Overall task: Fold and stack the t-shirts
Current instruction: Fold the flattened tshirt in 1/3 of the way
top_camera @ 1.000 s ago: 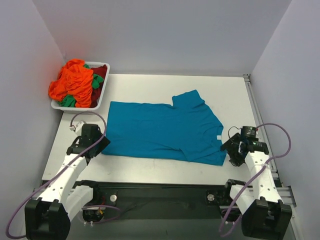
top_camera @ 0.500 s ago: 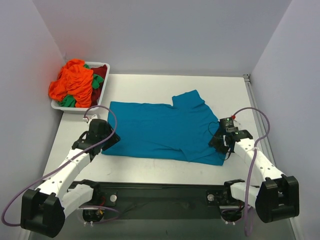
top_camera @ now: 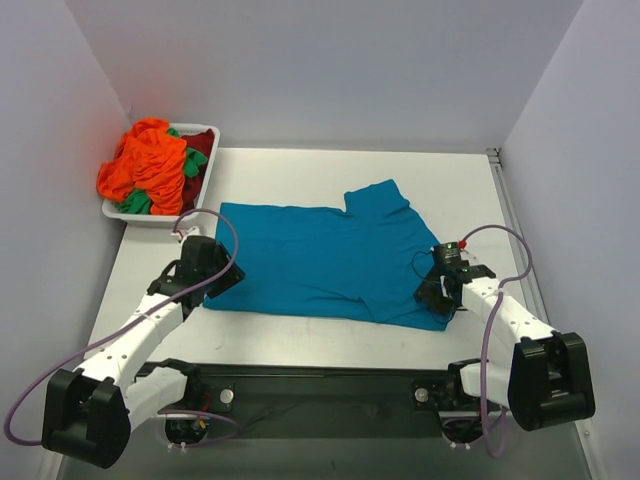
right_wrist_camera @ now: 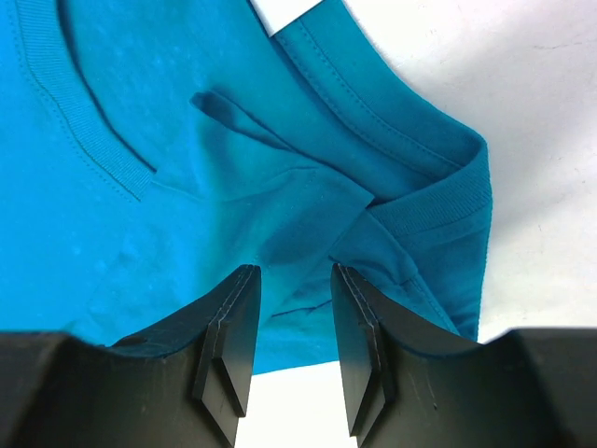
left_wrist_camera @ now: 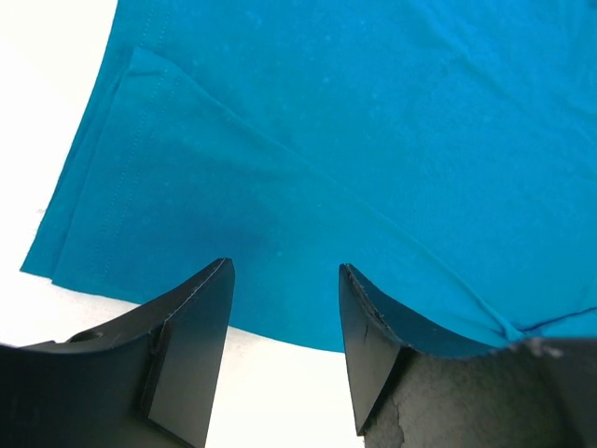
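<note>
At the near edge of the table (top_camera: 300, 335), both arms reached forward and bent low, one on each side. The left arm stretched toward 1 o'clock, and the left gripper (top_camera: 222, 277) sat at the 8 o'clock corner of the blue shirt (top_camera: 330, 265). Its wrist camera showed the left gripper (left_wrist_camera: 284, 271) with its jaws wide apart and tipped down over the bottom hem of the blue shirt (left_wrist_camera: 373, 140). It had nothing in them. It looked ready to come down on that corner. The right arm curled in toward 11 o'clock, so the right gripper (top_camera: 437, 293) sat at the shirt's 4 o'clock corner, by the neck hole. From its own camera, the right gripper (right_wrist_camera: 294, 275) had its jaws only a little way apart, pointing down at a rumpled bit of the blue shirt (right_wrist_camera: 140, 140) beside the collar. Cloth lay between the tips, but I could not tell if it was really pinched. I think the two grippers sat at the two near corners so they could lift that edge together and fold it over. The shirt lay flat in the middle of the table, with one sleeve poking out at 1 o'clock. Far off at 10 o'clock, a white tray (top_camera: 165, 217) held the other shirts in a heap: an orange shirt (top_camera: 145, 165) on top, with bits of a green shirt (top_camera: 195, 160) and a dark red shirt (top_camera: 200, 143) showing.
</note>
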`<state>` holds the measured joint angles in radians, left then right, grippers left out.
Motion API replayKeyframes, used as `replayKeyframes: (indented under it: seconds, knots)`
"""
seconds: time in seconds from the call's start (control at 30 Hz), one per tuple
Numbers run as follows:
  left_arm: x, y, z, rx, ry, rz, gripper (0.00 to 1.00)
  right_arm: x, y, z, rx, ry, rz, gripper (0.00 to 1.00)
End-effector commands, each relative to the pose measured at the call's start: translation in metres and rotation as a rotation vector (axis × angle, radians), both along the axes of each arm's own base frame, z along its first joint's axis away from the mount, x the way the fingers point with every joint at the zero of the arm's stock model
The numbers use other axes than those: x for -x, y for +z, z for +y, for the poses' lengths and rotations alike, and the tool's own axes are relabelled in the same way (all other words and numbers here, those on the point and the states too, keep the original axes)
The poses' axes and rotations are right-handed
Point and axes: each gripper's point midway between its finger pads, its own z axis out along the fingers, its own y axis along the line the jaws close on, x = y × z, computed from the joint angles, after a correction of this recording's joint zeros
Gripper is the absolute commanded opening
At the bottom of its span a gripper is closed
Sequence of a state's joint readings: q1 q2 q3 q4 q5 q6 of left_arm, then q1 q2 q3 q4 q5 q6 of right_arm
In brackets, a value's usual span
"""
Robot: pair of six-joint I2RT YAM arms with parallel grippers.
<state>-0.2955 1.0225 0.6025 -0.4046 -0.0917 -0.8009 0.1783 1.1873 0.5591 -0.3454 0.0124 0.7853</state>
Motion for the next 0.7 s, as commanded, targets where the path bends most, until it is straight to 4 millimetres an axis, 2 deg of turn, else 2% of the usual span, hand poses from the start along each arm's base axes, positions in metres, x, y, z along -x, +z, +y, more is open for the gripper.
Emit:
replayKeyframes:
  seconds: [0.0,0.53,0.67]
  knots:
    - [-0.0101,0.0085,-0.0083,0.026,-0.023,-0.05,0.59,0.0015,-0.0038,-0.0028,0.021,-0.015,0.002,0.37]
    - [-0.0099,0.0024,-0.0092,0.023,-0.026,-0.04,0.58,-0.0023,-0.0075,-0.0011,0.018,-0.015,0.002,0.36]
    - [-0.0099,0.0002,-0.0102,0.027,-0.024,-0.036,0.58,-0.002,-0.0082,-0.0006,0.019,-0.015,0.002,0.32]
